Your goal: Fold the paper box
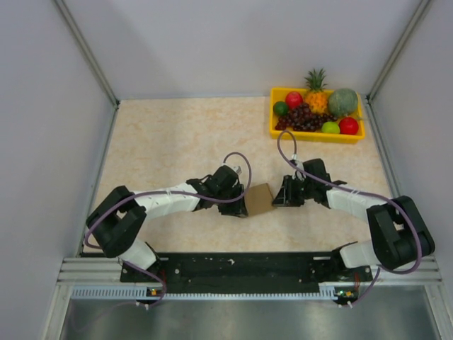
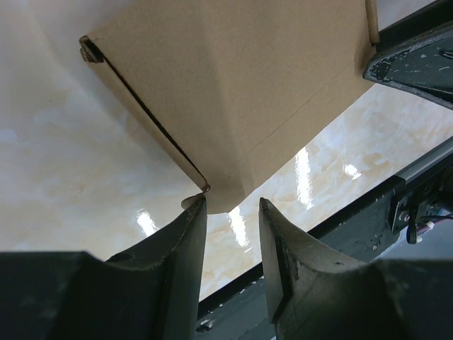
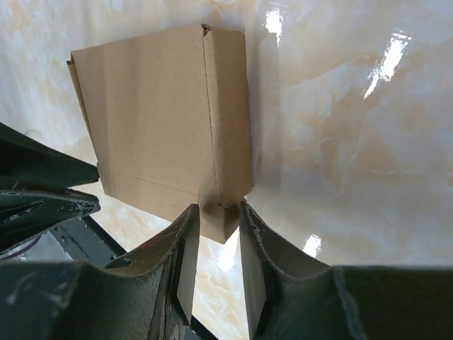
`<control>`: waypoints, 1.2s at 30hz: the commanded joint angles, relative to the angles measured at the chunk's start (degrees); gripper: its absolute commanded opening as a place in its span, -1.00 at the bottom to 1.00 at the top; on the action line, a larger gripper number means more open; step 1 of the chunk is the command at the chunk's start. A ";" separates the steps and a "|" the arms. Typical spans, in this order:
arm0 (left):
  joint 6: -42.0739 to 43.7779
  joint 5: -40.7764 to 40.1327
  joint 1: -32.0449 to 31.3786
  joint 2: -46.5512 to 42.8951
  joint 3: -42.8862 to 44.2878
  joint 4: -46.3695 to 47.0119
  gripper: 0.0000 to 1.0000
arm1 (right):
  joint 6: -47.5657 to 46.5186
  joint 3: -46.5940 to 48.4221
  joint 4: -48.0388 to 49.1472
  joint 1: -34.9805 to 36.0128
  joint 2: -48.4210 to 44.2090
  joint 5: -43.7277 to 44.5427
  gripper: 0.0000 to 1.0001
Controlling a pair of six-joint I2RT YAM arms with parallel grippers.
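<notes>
Beige marbled table (image 1: 177,134), with yellow fruit tray (image 1: 315,137) parked at the far right corner, well apart from the work. Brown cardboard paper box (image 1: 260,199), partly formed, at near centre between the two arms, probably for bracing from opposite sides during creasing. Right gripper (image 3: 218,212) parted narrow around a lower corner flap, seemingly to be the anchor. Left gripper (image 2: 232,205) narrowly parted, opposite corner at the mouth of the jaws, one fingertip (image 2: 195,212) touching the cardboard edge, not clamped; likely poised for a second hold.
</notes>
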 commanded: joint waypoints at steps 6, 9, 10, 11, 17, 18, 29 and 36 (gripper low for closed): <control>-1.68 1.63 0.17 0.09 0.36 1.28 -0.17 | 1.36 1.58 4.22 0.69 1.33 -2.82 -0.44; -1.16 -1.01 0.17 -1.67 -1.22 1.01 -0.08 | 1.10 1.58 4.13 0.69 1.41 -2.65 -0.44; -1.07 -0.92 0.17 -1.15 -1.23 1.10 -0.08 | 1.10 1.58 4.13 0.77 1.68 -2.65 -0.44; -1.06 -0.22 0.26 -0.80 -1.14 1.54 -0.08 | 1.18 1.58 4.13 0.78 1.85 -2.74 -0.45; -1.06 0.13 0.17 0.52 -0.26 3.03 -0.15 | 1.45 1.76 4.40 0.95 2.47 -3.52 -0.46; -1.24 0.05 0.17 0.70 -0.09 3.30 -0.16 | 1.62 1.76 4.57 0.95 2.64 -3.62 -0.46; -8.18 3.12 0.17 -0.26 -8.23 22.06 -0.22 | 14.71 -3.51 15.02 2.45 2.30 -7.13 -0.57; -8.81 0.14 0.52 -2.46 -10.90 23.88 -0.26 | 17.73 -5.19 18.47 2.45 2.21 -6.34 -0.56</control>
